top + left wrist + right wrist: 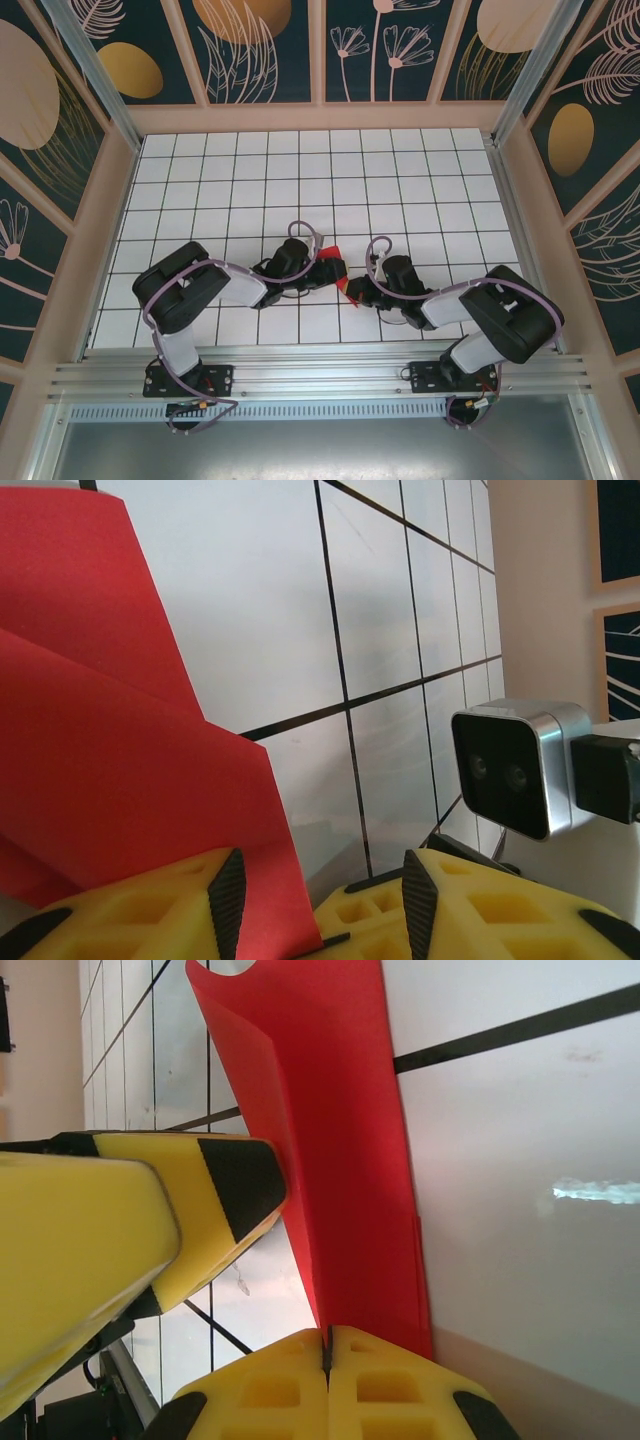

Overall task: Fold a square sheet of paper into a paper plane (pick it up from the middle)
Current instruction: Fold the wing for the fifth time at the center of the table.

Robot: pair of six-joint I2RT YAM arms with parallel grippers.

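red paper (340,1160) is near the front middle of the white gridded table (300,170), held between the two gripper tips where the arms meet. It's bent along its length into a trough, not flat; can't tell if its far edge touches the table. right gripper (327,1355) is clamped tight on one end, with the sheet pinched in the seam between its yellow fingers. left gripper (320,910) has its jaws partly apart. The sheet's edge drops into the gap close to one black pad (227,900), and I see no squeeze on it, so I read that side as not gripping. One left fingertip (235,1185) sits just beside the bent sheet in the right wrist view. Handling, my read: very light, thin and floppy, so it bends wherever it's unsupported and takes a crease the moment it's pinched hard. It's probably a bit slick against the foam pads. Best hold is on a doubled or creased part, close to the fold line. Grip flat across the pad rather than on a corner, since a single loose edge will just curl away.
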